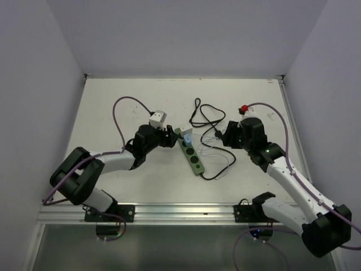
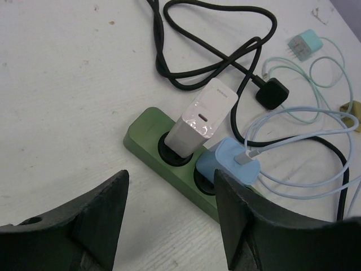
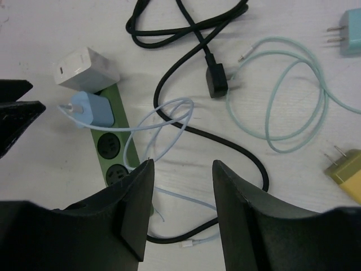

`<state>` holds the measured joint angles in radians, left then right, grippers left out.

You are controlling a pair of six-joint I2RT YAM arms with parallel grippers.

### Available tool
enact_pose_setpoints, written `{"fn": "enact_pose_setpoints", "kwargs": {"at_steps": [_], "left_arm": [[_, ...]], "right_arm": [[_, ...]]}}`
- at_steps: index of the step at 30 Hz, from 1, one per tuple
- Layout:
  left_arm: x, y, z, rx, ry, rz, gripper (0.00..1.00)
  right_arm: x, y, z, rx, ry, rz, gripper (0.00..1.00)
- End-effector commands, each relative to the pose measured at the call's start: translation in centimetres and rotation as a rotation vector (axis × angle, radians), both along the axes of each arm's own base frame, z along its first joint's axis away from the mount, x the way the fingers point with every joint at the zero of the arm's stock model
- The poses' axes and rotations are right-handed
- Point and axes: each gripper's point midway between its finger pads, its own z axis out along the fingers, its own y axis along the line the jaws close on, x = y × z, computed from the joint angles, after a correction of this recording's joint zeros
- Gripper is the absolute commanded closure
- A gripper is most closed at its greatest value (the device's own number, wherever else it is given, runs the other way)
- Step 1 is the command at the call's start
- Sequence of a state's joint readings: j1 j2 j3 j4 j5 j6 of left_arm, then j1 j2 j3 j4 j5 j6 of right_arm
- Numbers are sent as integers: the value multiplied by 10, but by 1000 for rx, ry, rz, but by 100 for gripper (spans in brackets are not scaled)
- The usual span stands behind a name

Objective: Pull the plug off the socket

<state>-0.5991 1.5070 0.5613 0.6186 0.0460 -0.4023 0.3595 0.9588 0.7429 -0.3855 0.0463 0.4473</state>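
A: Where did the socket lie, and what was in it?

B: The green power strip (image 2: 148, 129) lay flat mid-table (image 1: 113, 113), slantwise between the two arms. A white charger (image 2: 200, 117) sat in the outlet at its far end. A blue charger (image 2: 228, 164) sat in the next outlet, touching the white one, with a pale blue cable (image 2: 293, 121) running off it. Both looked fully seated.

A: Anything already out?

B: A teal charger (image 3: 351, 31) and a yellow charger (image 3: 347, 172) lay loose on the right side, prongs bare, well apart from the strip. The strip's own black plug (image 3: 216, 81) lay free on the table too. Which plug the task meant I couldn't tell from this.

A: Grippers?

B: The left gripper (image 2: 169, 180) hung just beside the strip's far end, jaws wide with nothing between them. The two seated chargers showed in the gap, ahead of the jaws. The right gripper (image 3: 181, 169) hung over the cables on the strip's other side. Its jaws stood narrower but parted, and it held nothing.

A: So, progress?

B: Early, by my reading. Neither arm had hold of strip or charger. Grasping a seated plug, bracing the strip and pulling were all left to do
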Motion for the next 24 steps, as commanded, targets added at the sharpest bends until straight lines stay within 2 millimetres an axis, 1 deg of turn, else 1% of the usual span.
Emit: {"fn": "enact_pose_setpoints", "kwargs": {"at_steps": [1,2,3,4,5,6,7,8,9,11,12,13,14,15,17,18,19,20,21,22,23,24], "left_arm": [[-2,20,-21,100,18,59,35],[-2,21,-31,116,44,64,35],[-1,21,-35,119,54,63,35],[2,18,-35,116,56,56,35],[4,15,-43,118,67,48,34],[7,11,-43,114,65,37,33],[5,6,-47,113,77,10,33],[5,6,-56,131,101,7,33],[5,6,-58,136,107,6,33],[8,6,-60,140,108,10,32],[10,4,-59,138,104,8,32],[11,4,-59,137,103,8,32],[12,3,-60,138,102,7,32],[15,1,-59,136,98,5,32],[16,-1,-58,130,96,4,32],[15,0,-58,129,93,4,32],[15,0,-57,122,89,5,32],[16,-1,-50,99,70,10,31],[14,0,-50,93,68,9,31],[15,-2,-44,76,51,10,30],[15,-1,-43,66,48,14,29],[15,-1,-42,60,45,17,29]], "right_arm": [[17,26,42,-49,-168,50,51],[12,44,40,-66,-166,104,52],[16,48,49,-88,-195,94,52],[17,54,51,-111,-204,108,52],[15,66,47,-133,-193,137,51],[17,70,60,-140,-209,130,46],[18,75,64,-148,-210,134,44],[17,80,70,-151,-224,143,42],[20,84,82,-149,-243,140,38],[24,88,93,-154,-266,148,34],[30,93,99,-155,-274,148,31],[33,97,101,-161,-277,161,29],[37,101,100,-170,-273,168,27],[45,109,96,-185,-257,176,24],[53,118,88,-214,-221,204,23],[56,123,90,-218,-213,210,22],[62,130,75,-237,-177,216,22],[65,133,71,-239,-169,217,21],[70,137,71,-233,-171,212,21],[74,141,60,-246,-150,217,20],[77,144,57,-250,-142,221,20],[80,146,60,-256,-139,218,20]]}}
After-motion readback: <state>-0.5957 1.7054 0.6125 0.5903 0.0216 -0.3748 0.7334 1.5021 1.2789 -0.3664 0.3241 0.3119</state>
